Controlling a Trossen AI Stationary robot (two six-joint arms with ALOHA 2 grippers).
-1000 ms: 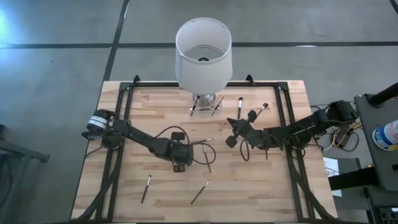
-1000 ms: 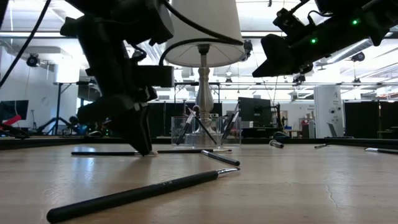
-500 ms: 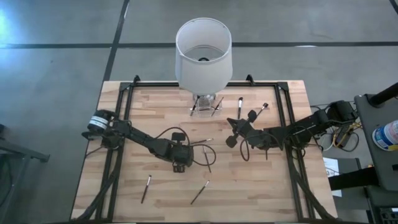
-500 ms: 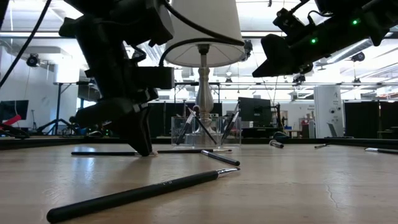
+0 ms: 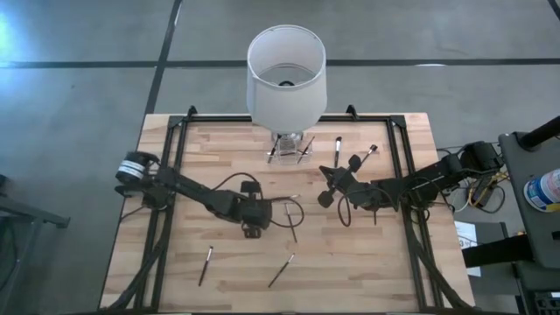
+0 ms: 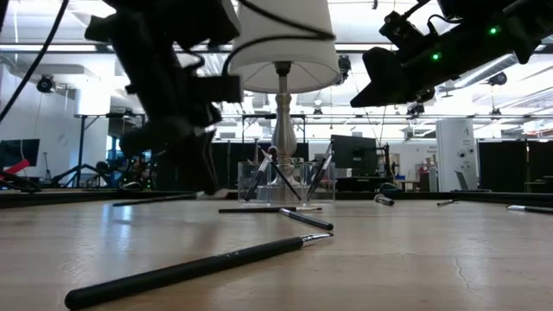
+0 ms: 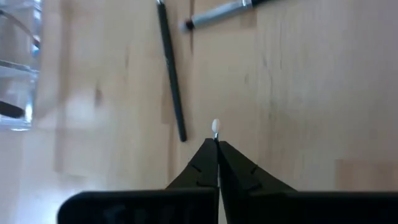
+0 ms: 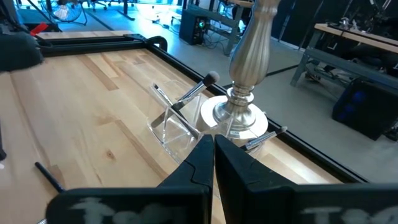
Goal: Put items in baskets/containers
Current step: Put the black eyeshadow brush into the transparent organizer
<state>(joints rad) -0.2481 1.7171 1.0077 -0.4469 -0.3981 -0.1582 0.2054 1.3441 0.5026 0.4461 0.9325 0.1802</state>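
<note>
Left gripper (image 7: 217,149) clamped on one slim brush (image 7: 215,127); lift stage.

Pale brush tip showed just past the pinched fingertips; a loose dark brush (image 7: 171,68) lay just beyond on the table (image 5: 350,254). Clear holder (image 5: 290,147) stood farther ahead, by the lamp (image 5: 286,74). Next: likely carry and drop in upright. Right gripper (image 8: 213,152) waited closed, empty, raised.

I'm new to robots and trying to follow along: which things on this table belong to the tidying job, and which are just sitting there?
Part of the job: loose makeup brushes, the clear holder, the left claw gripping one brush.
Just there: the table lamp; the right claw, shut and empty, hovering above the table.
</note>
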